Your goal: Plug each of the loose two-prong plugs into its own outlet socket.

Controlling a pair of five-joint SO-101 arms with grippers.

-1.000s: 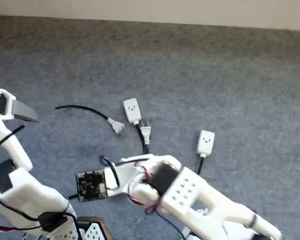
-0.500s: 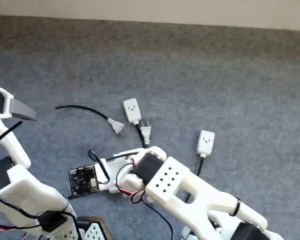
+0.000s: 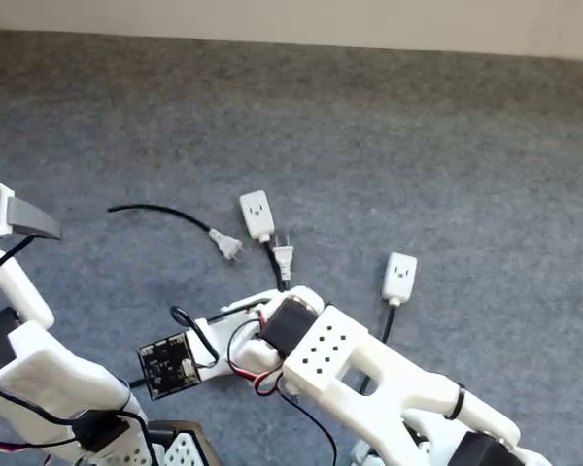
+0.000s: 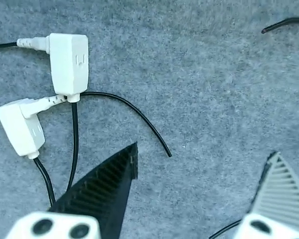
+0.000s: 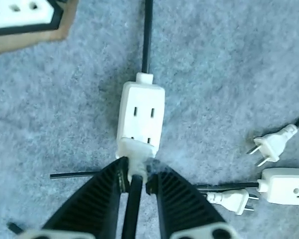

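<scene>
1. right gripper: fingers clenched on a white two-prong plug. its black cable runs back between the fingers.
2. the plug body touches the end of a white outlet socket lying straight ahead of the tips.
3. off to one side of that gripper, on the grey carpet: a loose plug, and a second loose plug just beside a second socket.
4. left gripper: released, fingers spread wide over the carpet.
5. ahead of its dark finger lie a white block and a tilted white block, both on black leads. cannot tell if they are plugs or sockets.
</scene>
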